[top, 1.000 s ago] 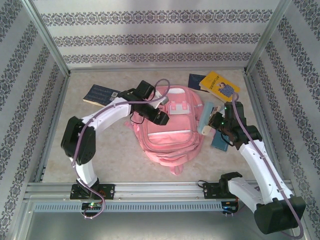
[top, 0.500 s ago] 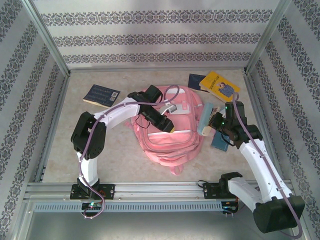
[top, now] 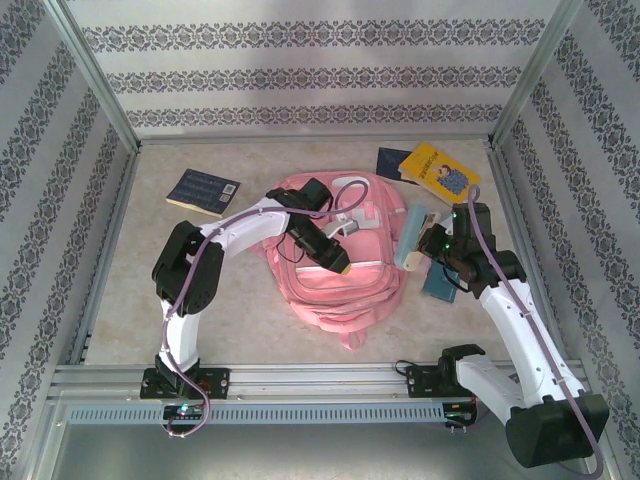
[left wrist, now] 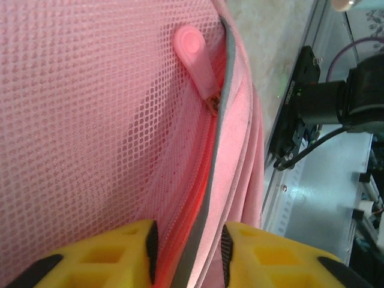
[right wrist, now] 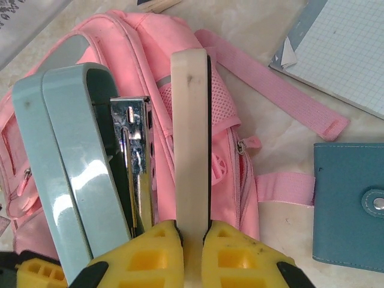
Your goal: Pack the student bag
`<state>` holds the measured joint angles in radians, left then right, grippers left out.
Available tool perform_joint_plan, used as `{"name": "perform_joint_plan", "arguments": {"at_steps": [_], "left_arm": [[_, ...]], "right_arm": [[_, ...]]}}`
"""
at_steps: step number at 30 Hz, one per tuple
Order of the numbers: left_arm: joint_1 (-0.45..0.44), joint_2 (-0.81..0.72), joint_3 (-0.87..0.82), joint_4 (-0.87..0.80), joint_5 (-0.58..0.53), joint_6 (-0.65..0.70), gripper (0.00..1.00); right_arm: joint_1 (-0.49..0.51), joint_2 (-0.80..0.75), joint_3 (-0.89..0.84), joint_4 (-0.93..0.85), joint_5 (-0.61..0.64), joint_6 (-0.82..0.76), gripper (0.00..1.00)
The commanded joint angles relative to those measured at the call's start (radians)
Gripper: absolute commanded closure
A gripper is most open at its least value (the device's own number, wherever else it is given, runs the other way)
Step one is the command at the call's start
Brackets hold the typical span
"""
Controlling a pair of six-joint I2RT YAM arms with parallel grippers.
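- The student bag point(top: 340, 290) lies flat in the middle of the table, front pockets up, with its straps trailing toward the arm bases
- The left claw point(top: 335, 263) hangs low over the front of the bag, with its arm reaching across from the bag's left side
- In the left wrist view, the left claw's yellow fingers point(left wrist: 120, 255) stand close together on either side of the bag's zipper seam and grey trim; whether they actually pinch the fabric I cannot tell
- A pink zipper pull point(left wrist: 193, 51) lies on the bag's mesh panel, further along that same seam
- The right claw point(right wrist: 192, 237) is held just off the bag's right edge, pinching a stapler point(right wrist: 78, 156) by its cream base bar
- The stapler's pale blue top is splayed away from the base, showing the metal channel between them
- A teal wallet point(top: 440, 285) with a snap lies on the table just right of the bag
- A yellow book point(top: 440, 172) rests behind the bag's right corner
- A dark blue book point(top: 203, 190) lies behind the bag's left corner, well apart from it
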<state>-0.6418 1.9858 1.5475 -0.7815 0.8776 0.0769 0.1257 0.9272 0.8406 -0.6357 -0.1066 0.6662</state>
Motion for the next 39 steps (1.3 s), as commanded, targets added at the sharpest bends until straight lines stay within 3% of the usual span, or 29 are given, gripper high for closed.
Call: {"name": "perform_joint_plan", "arguments": {"at_steps": [1,2,3,13,19,25,28,31,37,39], "left_arm": [[-0.022,0.012,0.046,-0.059,-0.029,0.037,0.87],[-0.021,0.012,0.056,-0.061,-0.049,0.04,0.96],[-0.021,0.007,0.064,-0.059,-0.068,0.039,1.0],[0.029,-0.12,0.247,0.046,-0.109,-0.1,1.0],[0.098,-0.122,0.392,0.025,-0.099,-0.159,1.0],[0.162,-0.096,0.469,0.12,-0.059,-0.284,1.0],[0.166,-0.055,0.56,0.106,-0.044,-0.302,1.0],[0.165,-0.009,0.645,0.069,-0.016,-0.308,1.0],[0.166,0.04,0.715,0.053,0.043,-0.304,1.0],[0.166,0.048,0.72,0.057,0.06,-0.305,1.0]], "right_arm": [[-0.011,-0.026,-0.017,0.057,-0.023,0.01,1.0],[-0.011,-0.03,-0.016,0.057,-0.028,0.012,1.0],[-0.011,-0.037,-0.012,0.057,-0.031,0.013,1.0],[-0.009,-0.177,0.075,-0.089,-0.018,-0.016,1.0],[0.006,-0.248,0.069,-0.18,0.048,-0.012,1.0],[0.006,-0.28,0.034,-0.188,0.06,0.022,1.0],[0.006,-0.279,-0.01,-0.125,-0.039,0.046,1.0],[0.028,-0.244,-0.065,0.005,-0.219,0.084,1.0],[0.196,-0.046,-0.092,0.247,-0.396,0.084,1.0],[0.244,0.046,-0.048,0.265,-0.392,0.035,1.0]]}}
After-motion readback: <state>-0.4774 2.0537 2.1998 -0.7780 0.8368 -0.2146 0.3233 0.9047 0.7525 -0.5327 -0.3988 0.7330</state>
